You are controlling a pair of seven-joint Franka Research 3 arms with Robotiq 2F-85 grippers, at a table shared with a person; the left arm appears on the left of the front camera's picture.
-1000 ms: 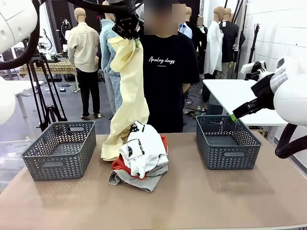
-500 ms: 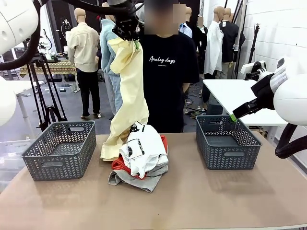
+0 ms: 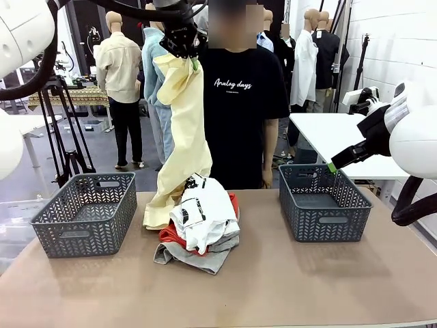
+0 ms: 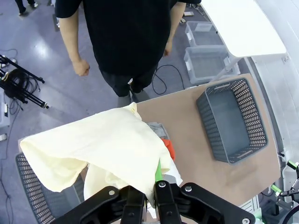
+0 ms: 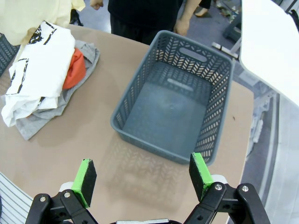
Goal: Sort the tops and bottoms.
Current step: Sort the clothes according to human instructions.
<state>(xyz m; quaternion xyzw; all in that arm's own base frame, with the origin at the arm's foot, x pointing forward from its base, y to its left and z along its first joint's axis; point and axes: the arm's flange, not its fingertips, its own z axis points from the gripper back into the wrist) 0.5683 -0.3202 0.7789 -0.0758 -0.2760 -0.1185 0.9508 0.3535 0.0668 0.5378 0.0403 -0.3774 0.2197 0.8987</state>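
Left arm [image 3: 24,27], right arm [image 3: 416,140]: white rounded shells, black joints. Black cable [image 3: 50,49] along left arm. Left gripper [image 4: 148,189], right gripper [image 5: 143,177]: black, silver screws, green pads [image 5: 86,181]. Person [image 3: 239,157]: black short-sleeved T-shirt [image 3: 235,116], white script print.

I see the table [image 3: 307,287] carrying a grey left basket [image 3: 85,213], a grey right basket [image 3: 324,203] and, between them, a clothes pile [image 3: 203,222].
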